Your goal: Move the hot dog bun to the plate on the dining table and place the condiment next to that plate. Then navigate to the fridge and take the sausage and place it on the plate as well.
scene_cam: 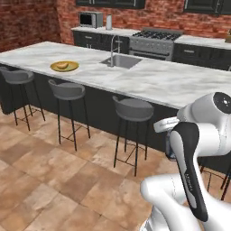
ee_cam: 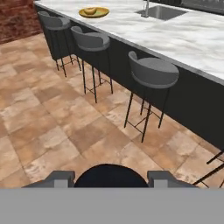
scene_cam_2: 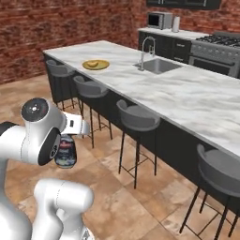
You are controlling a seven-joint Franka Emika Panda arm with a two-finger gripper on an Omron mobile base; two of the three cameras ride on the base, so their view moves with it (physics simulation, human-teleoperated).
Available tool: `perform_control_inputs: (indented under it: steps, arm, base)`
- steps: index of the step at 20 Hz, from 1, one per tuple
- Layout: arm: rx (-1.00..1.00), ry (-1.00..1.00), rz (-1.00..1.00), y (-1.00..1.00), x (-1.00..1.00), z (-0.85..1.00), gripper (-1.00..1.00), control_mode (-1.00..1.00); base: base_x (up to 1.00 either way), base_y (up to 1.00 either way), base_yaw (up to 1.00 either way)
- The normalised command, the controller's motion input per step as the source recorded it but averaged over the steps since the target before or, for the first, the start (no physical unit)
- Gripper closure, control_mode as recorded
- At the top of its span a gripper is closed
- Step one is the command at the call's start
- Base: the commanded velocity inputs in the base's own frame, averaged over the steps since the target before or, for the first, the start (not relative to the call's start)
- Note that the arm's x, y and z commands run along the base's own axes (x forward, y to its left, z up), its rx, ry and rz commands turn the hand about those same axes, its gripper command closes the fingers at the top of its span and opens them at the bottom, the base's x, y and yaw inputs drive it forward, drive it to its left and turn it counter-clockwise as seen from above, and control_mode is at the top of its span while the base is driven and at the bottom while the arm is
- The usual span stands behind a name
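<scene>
The fingers (ee_cam: pixel 110 178) grip the dark grey condiment bottle (scene_cam_2: pixel 65 152); next, carry it beside the yellow plate (scene_cam: pixel 64 66) holding the golden bun (scene_cam: pixel 62 65) near the marble table's (scene_cam: pixel 171 81) far end.

Plate (scene_cam: pixel 64 66) with hot dog bun (scene_cam: pixel 62 65) on it sits on dining table (scene_cam: pixel 171 83), left of sink (scene_cam: pixel 121 61); stools (scene_cam: pixel 133 109) line table's near side; condiment (scene_cam_2: pixel 65 152), apparently between the fingers, near floor side.
</scene>
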Motion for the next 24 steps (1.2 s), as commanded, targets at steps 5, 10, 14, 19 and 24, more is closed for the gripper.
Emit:
perform_control_inputs:
  steps: [5,10,14,19,24]
  arm:
    - [0.0,0.0,0.0,0.0,0.0,0.0,1.0,1.0]
    - [0.0,0.0,0.0,0.0,0.0,0.0,1.0,1.0]
    - [0.0,0.0,0.0,0.0,0.0,0.0,1.0,1.0]
    - [0.0,0.0,0.0,0.0,0.0,0.0,1.0,1.0]
    - [0.0,0.0,0.0,0.0,0.0,0.0,1.0,1.0]
  base:
    - [0.97,1.0,-0.37]
    - [0.9,1.0,-0.37]
    - [0.87,1.0,-0.36]
    - [0.89,1.0,-0.36]
    - [0.95,1.0,-0.36]
